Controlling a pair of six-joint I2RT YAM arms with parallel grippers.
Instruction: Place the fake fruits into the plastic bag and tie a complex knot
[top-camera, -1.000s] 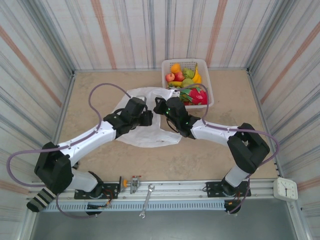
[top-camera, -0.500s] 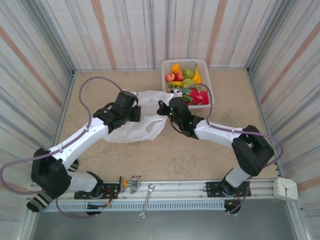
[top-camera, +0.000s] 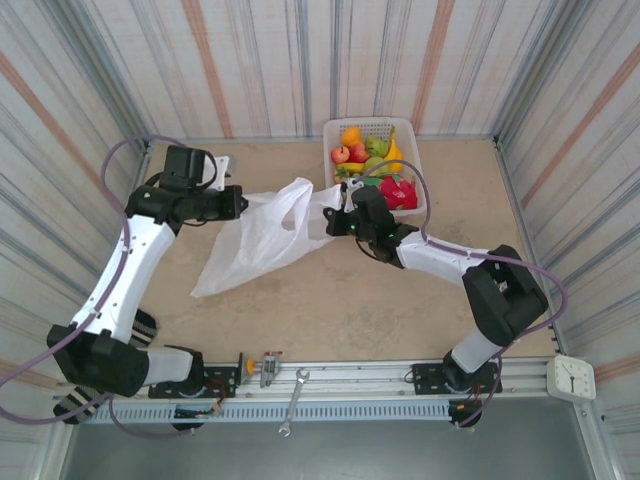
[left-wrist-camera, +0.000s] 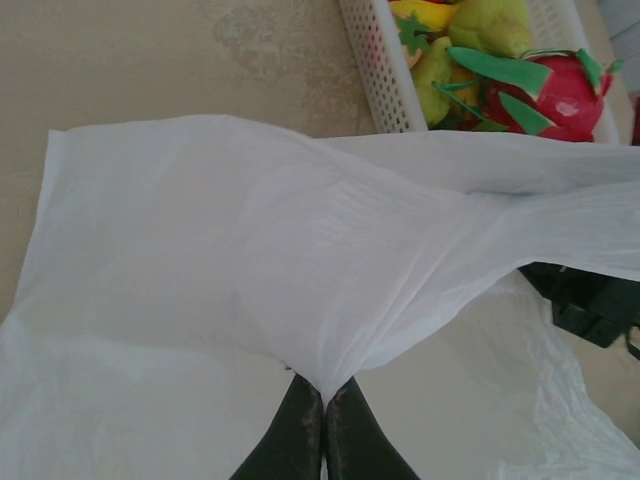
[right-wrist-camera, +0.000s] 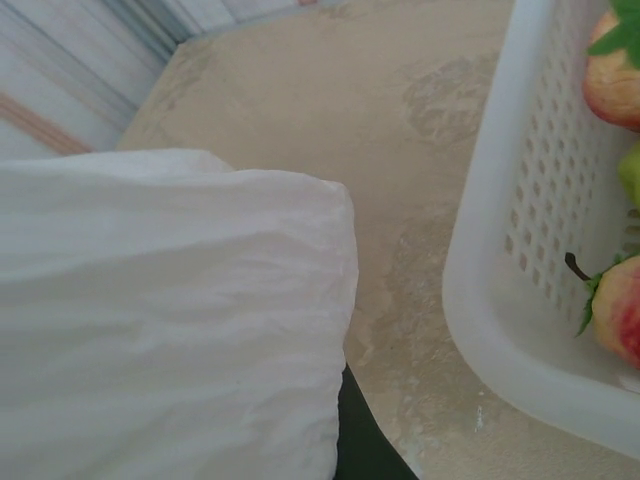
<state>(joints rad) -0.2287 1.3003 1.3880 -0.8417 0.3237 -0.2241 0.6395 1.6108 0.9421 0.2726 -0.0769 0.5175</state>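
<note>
- L gripper (top-camera: 236, 203): fingers (left-wrist-camera: 300, 432) pressed tight together, pinching a fold of the bag (top-camera: 260, 240). A sec ago it hung part-spread over the bag mid-table; now it is clamped and swung out twd the far-left corner of the table (top-camera: 420, 290).
- R gripper (top-camera: 333, 215): shut, bag film draped over its finger in the wrist view. By the pull in the film I judge it is nipping the bag's other side. It has shifted a bit twd the basket (top-camera: 419, 165) and now sits just beside the basket's near-left corner.
- Bag: was held up at one side by the R gripper, the rest spread mid-table. Now it is lifted and pulled into a taut span between the 2 grippers, w/ the rest hanging down. Its low end trails twd the near-left, and looks to touch the table there.
- Fruits (top-camera: 365, 150): none moved. All are in the basket at the far edge, right of centre, w/ the dragon fruit at the basket's near end.
- What it means: bag is now gripped on both sides and off the table, so prob. the mouth-opening step is under way. Can't tell if the mouth is actually open, as the film looks stretched flat, not gaping.
- Progress: early. Nothing is in the bag and no knot is started.
- Risk: thin film under tension could slip or tear at the pinch points if the arms spread further.
</note>
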